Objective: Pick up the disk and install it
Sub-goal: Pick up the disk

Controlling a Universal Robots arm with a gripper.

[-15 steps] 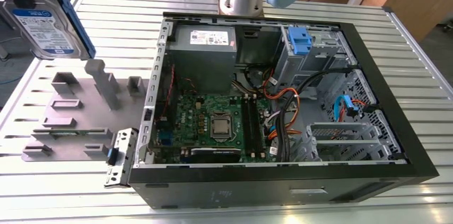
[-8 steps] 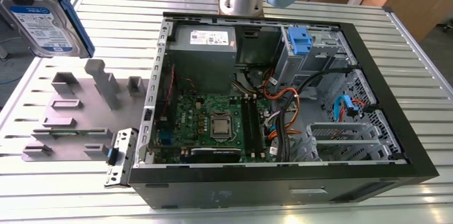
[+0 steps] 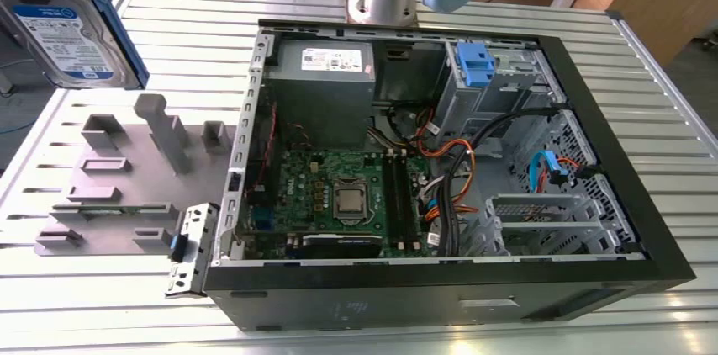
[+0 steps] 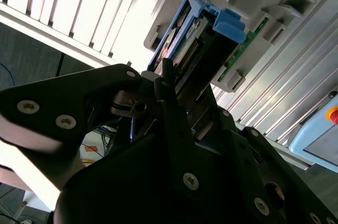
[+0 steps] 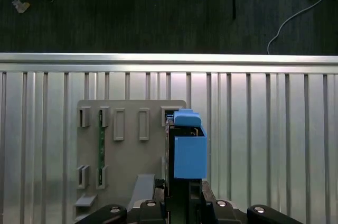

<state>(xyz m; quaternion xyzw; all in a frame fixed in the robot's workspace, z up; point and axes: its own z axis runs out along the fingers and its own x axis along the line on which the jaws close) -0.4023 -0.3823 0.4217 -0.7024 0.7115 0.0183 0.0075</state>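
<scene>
The gripper (image 4: 187, 105) is clenching the disk (image 3: 65, 29); in the second wrist view its fingers (image 4: 165, 89) are closing on the drive from either side, so the hand is grasping it and is not released. In the exterior view the disk is hanging in the air at ten o'clock from the open computer case (image 3: 449, 275); it is standing on edge with its label facing the camera and a blue rail running down the side toward three o'clock; it is well apart from the case. Toward six o'clock of the disk, the grey fixture plate (image 3: 124, 187) is lying on the slatted table (image 3: 113, 309); a green board strip (image 3: 124, 209) is sitting in one of its slots. In the first wrist view the disk's blue end tab (image 5: 189, 147) is pointing down toward that plate; the drive appears to be clear of the slots, though by how much I cannot tell.

As for progress, the picking up is looking done, since the drive is sitting in the closed fingers and off its holder; the installing is not yet begun, for no part of the disk is inside the case. Within the case the blue-tabbed drive cage (image 3: 477, 69) is standing at one o'clock; the grey power-supply box (image 3: 325, 65) is sitting at eleven o'clock beside it.
</scene>
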